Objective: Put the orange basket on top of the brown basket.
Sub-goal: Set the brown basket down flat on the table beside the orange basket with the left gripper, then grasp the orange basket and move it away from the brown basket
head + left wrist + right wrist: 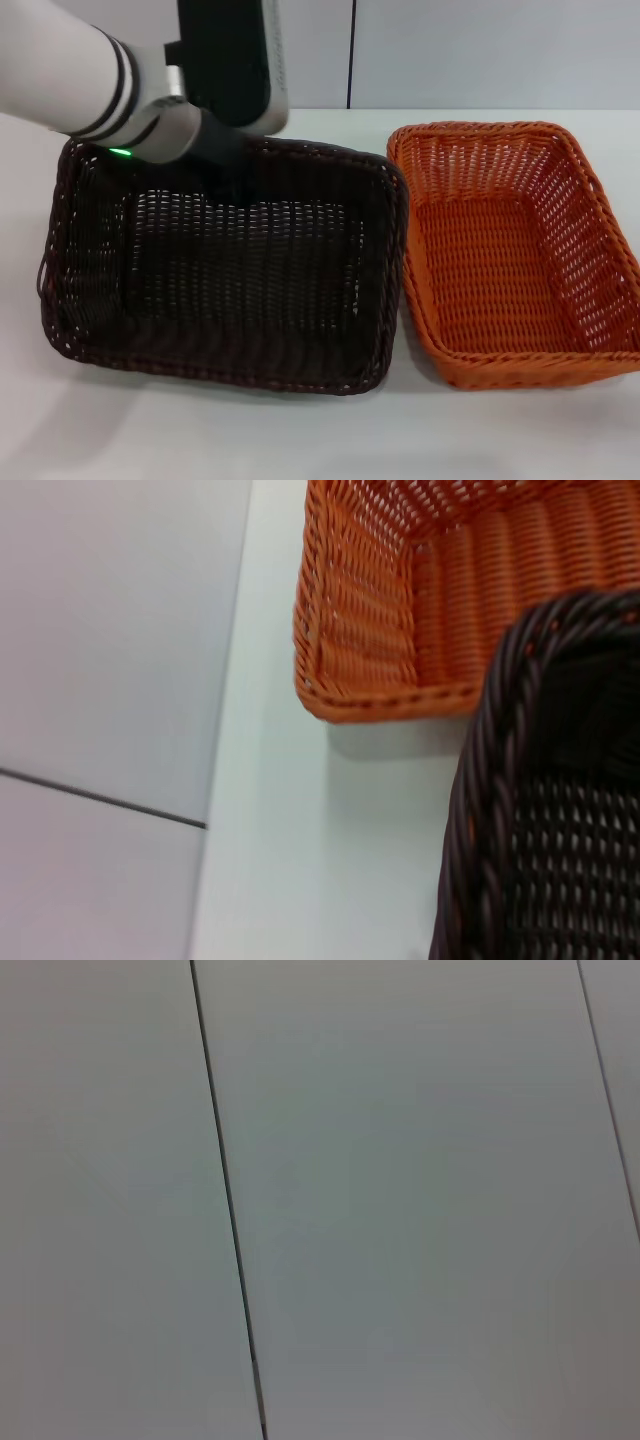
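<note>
orange basket: just one (515, 255), sitting toward the right edge of the bench (200, 430)
brown basket: one too (225, 270), more toward the left edge, its rim touching the orange one
baskets total: two
arms in view: one, the left arm (120, 85), over the brown basket's far-left corner
bench: one

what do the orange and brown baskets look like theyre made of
Orange basket: woven wicker-style strands, likely plastic rattan judging by the uniform bright colour and slight sheen, though natural cane can't be excluded; open-weave sides, braided rim.
Brown basket: the same weave in dark chocolate brown, with glossy highlights on its braided rim in the left wrist view, again suggesting plastic.
</note>
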### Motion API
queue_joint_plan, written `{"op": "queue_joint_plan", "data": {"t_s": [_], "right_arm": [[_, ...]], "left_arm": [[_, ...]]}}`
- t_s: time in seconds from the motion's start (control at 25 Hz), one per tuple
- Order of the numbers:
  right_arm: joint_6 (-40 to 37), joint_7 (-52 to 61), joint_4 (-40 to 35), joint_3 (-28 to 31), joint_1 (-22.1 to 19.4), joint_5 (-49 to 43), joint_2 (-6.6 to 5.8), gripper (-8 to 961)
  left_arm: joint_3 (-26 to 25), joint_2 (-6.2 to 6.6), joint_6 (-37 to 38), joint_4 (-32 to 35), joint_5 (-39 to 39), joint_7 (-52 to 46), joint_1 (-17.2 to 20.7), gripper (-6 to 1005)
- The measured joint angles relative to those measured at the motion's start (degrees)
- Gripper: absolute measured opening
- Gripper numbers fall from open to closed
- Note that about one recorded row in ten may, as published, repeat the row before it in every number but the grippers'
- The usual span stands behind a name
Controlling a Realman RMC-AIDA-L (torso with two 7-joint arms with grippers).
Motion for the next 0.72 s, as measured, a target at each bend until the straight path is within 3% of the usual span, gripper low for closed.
{"op": "queue_joint_plan", "data": {"t_s": [0.2, 0.28, 0.44, 0.48, 0.52, 0.64, 0.68, 0.72], "right_arm": [[0.1, -0.1, 0.5, 0.9, 0.0, 0.1, -0.03, 791], [0.3, -0.1, 0.6, 1.6, -0.4, 0.2, -0.03, 791], [0.4, 0.2, -1.0, 2.2, -0.9, 0.2, -0.11, 791], [-1.8, 0.6, -6.6, 2.3, -2.4, -1.4, -1.39, 791], [-1.8, 0.6, -6.6, 2.3, -2.4, -1.4, -1.39, 791], [-11.8, 0.6, -20.4, 4.2, -5.4, -7.4, -5.39, 791], [-18.2, 0.7, -26.2, 6.2, -6.2, -10.2, -6.74, 791], [-26.4, 0.7, -31.7, 9.0, -6.6, -13.6, -7.65, 791]], "left_arm": [[2.5, -0.11, 6.6, -4.2, 2.0, -3.2, 2.3, 607], [2.8, -0.12, 13.1, -6.6, 1.7, -5.4, 4.7, 685], [4.9, -0.11, 38.3, -12.2, 1.1, -17.0, 14.6, 757], [7.4, 0.04, 52.7, -13.1, 0.8, -23.6, 21.2, 768], [7.4, 0.04, 52.7, -13.1, 0.8, -23.6, 21.2, 779], [12.6, 0.05, 77.6, -8.5, 0.4, -30.2, 32.1, 790], [15.0, -0.12, 94.4, -1.5, 0.1, -34.1, 39.0, 791], [15.0, -0.12, 94.4, -1.5, 0.1, -34.1, 39.0, 791]]}}
